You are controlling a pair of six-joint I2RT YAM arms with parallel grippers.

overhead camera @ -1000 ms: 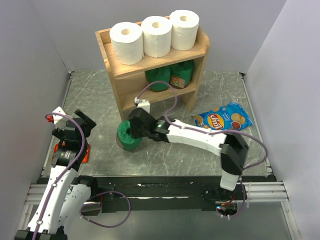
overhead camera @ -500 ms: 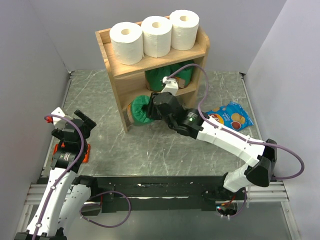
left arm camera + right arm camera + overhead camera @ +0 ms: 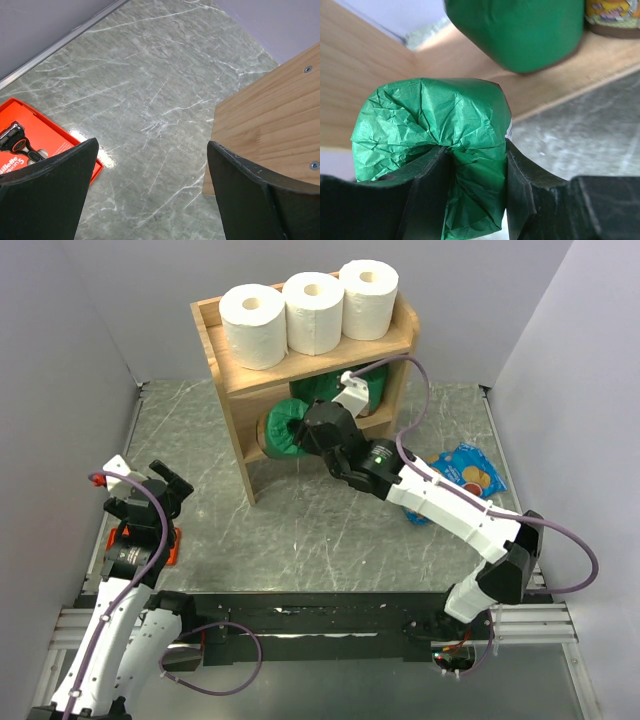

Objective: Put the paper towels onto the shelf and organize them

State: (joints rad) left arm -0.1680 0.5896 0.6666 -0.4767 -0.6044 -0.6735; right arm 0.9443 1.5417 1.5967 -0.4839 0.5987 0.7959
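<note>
We see the pale wooden shelf (image 3: 235,430) at twelve o'clock on the table, with three plain white paper towels (image 3: 312,312) upright in a row on top, cores showing. Pale walls (image 3: 60,340) box in the marbled grey table (image 3: 300,530). The right gripper (image 3: 475,150) clamps a crinkled green package (image 3: 430,120) at the lower tier. At eight o'clock the left gripper (image 3: 152,145) gapes wide, empty.

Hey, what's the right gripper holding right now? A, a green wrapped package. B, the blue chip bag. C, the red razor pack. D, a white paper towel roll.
A: the right gripper is clamped on the crumpled green package, held at the lower tier of the wooden shelf.
</note>
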